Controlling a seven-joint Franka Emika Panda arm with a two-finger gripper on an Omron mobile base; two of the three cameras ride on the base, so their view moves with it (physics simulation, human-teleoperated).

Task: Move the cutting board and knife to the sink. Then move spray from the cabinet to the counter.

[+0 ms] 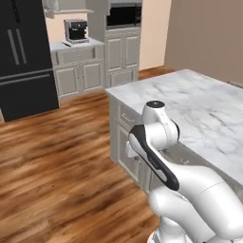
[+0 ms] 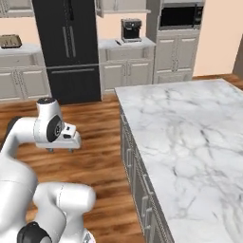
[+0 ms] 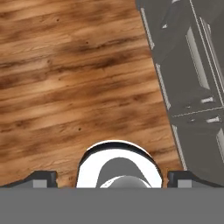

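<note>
Marble counter [image 2: 190, 142], white w/ grey veins, on grey panelled base cabinets [image 3: 192, 87], sits to the right of the arm. Its visible top is bare.

Gripper [image 2: 60, 150] hangs low over the wood floor [image 3: 74, 74], just beside the counter's panelled side, below the slab edge and not touching it. In the hand view the two dark fingertips [image 3: 43, 178] sit far apart at the bottom corners: jaws wide, only the robot's own white base and floor showing between them.

Arm is folded: elbow up, forearm bent back down, hand pointing at the floor near the base. Black fridge [image 2: 69, 47], coffee machine [image 2: 131, 29] and microwave [image 2: 179, 16] along the far wall, well apart from the gripper.
</note>
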